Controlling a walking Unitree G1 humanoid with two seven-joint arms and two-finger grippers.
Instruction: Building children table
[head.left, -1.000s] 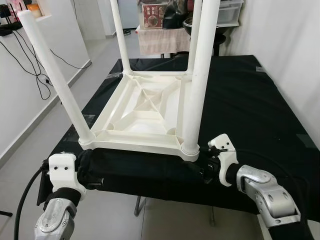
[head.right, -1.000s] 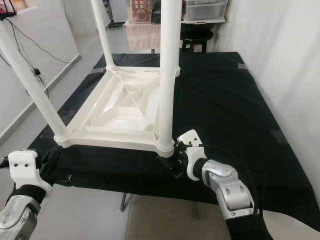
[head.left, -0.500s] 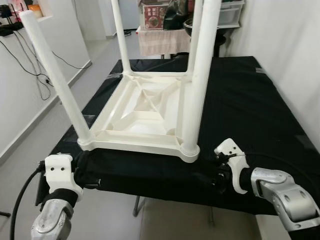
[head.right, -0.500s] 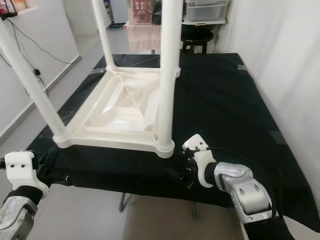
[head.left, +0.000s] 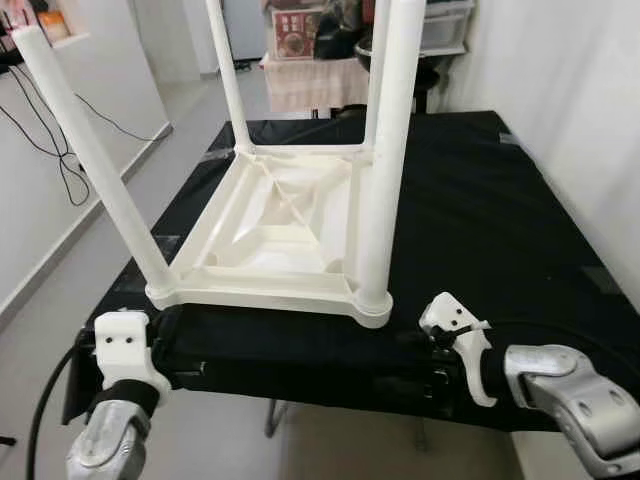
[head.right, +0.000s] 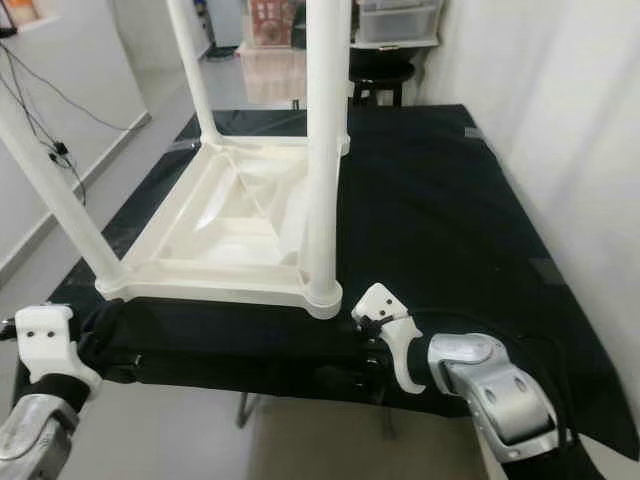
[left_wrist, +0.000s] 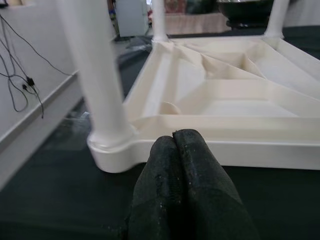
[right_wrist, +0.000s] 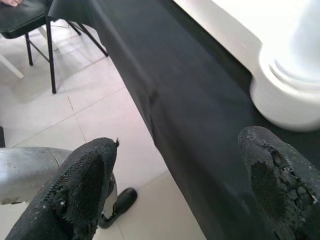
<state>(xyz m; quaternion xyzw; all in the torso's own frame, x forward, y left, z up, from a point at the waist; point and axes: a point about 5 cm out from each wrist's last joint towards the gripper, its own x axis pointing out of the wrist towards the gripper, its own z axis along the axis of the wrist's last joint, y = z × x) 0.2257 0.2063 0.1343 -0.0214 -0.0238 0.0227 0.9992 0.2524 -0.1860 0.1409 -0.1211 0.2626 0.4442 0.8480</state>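
Note:
A white plastic children's table (head.left: 280, 240) lies upside down on the black cloth, its legs pointing up. The near left leg (head.left: 90, 160) and near right leg (head.left: 385, 150) stand at the front corners. My left gripper (left_wrist: 174, 137) is shut with nothing in it, its fingertips just short of the front rim beside the near left leg's base (left_wrist: 107, 137). My right gripper (right_wrist: 180, 145) is open, fingers wide apart, at the cloth's front edge. It sits slightly right of the near right leg's base (right_wrist: 295, 95) and touches nothing.
The black-covered work table (head.left: 480, 200) runs back to a white wall on the right. Cables hang on the left wall (head.left: 60, 150). A cloth-draped stand with boxes (head.left: 310, 75) is behind. A black chair (right_wrist: 30, 20) stands on the tiled floor below the front edge.
My right gripper has drawn back from the near right leg's base, toward the cloth's front edge. The left gripper has stayed put. The camera has shifted slightly.

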